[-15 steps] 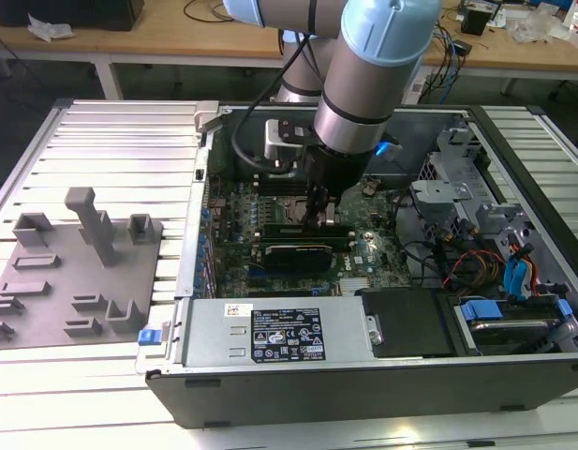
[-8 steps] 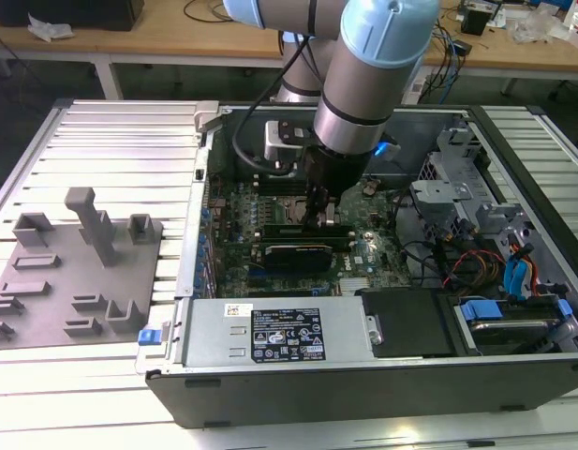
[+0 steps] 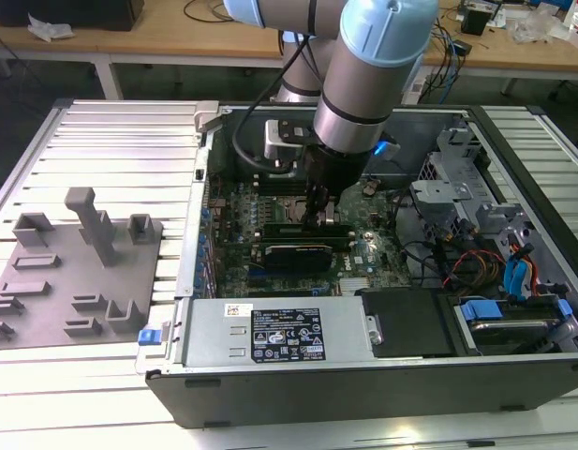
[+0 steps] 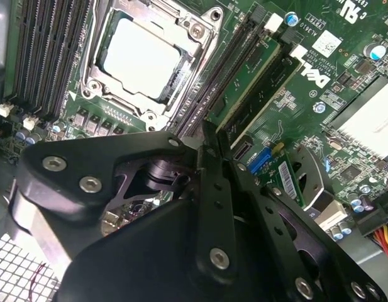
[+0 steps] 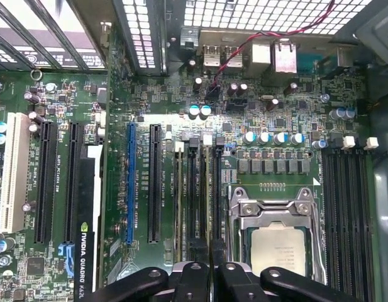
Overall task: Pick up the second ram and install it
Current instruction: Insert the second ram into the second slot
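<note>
Inside an open computer case [image 3: 513, 150], the gripper [image 3: 318, 217] is lowered onto the motherboard [image 3: 377, 253] beside the processor socket [image 4: 140, 60]. Its fingers [image 4: 214, 189] are nearly together, clamping the top edge of the second ram [image 4: 269, 85], a green stick standing in a black memory slot [image 4: 222, 75].

Ribbed metal surface [image 3: 111, 141] carries an open computer case [image 3: 363, 375]; a grey holder tray [image 3: 73, 272] lies just beside the case.
</note>
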Robot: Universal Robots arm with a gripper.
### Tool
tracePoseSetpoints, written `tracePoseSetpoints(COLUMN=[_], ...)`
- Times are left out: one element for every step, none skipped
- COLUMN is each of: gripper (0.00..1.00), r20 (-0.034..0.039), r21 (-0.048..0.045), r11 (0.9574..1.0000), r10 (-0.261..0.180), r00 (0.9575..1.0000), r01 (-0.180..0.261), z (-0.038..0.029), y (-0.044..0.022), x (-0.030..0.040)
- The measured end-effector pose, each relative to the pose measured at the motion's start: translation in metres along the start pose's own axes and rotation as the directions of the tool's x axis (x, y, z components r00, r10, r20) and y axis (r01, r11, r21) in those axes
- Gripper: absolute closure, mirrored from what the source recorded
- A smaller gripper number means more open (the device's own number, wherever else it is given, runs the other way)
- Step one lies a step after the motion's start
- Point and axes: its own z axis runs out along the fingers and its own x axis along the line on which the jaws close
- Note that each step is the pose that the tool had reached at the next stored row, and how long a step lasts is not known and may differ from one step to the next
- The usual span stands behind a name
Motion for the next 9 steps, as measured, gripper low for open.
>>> tracePoseSetpoints(gripper=[0.87,0.87,0.87,0.87,0.87,0.87,0.87,0.87,0.87], r20=[-0.0002,-0.0003,-0.0002,-0.0003,-0.0003,-0.0002,-0.0003,-0.0005,-0.0005], r21=[0.0000,0.0000,0.0001,0.0001,0.0002,0.0002,0.0001,0.0001,0.0001], r11=[1.0000,1.0000,1.0000,1.0000,1.0000,1.0000,1.0000,1.0000,1.0000], r10=[0.000,0.000,0.000,0.000,0.000,0.000,0.000,0.000,0.000], r00=[1.0000,1.0000,1.0000,1.0000,1.0000,1.0000,1.0000,1.0000,1.0000], r01=[0.000,0.000,0.000,0.000,0.000,0.000,0.000,0.000,0.000], z=[0.0003,0.0006,0.0012,0.0016,0.0019,0.0022,0.0029,0.0042,0.0043], y=[-0.0001,-0.0002,-0.0004,-0.0006,-0.0006,-0.0006,-0.0007,-0.0009,-0.0009], x=[0.0001,0.0001,0.0001,-0.0002,-0.0003,-0.0005,-0.0009,-0.0011,-0.0011])
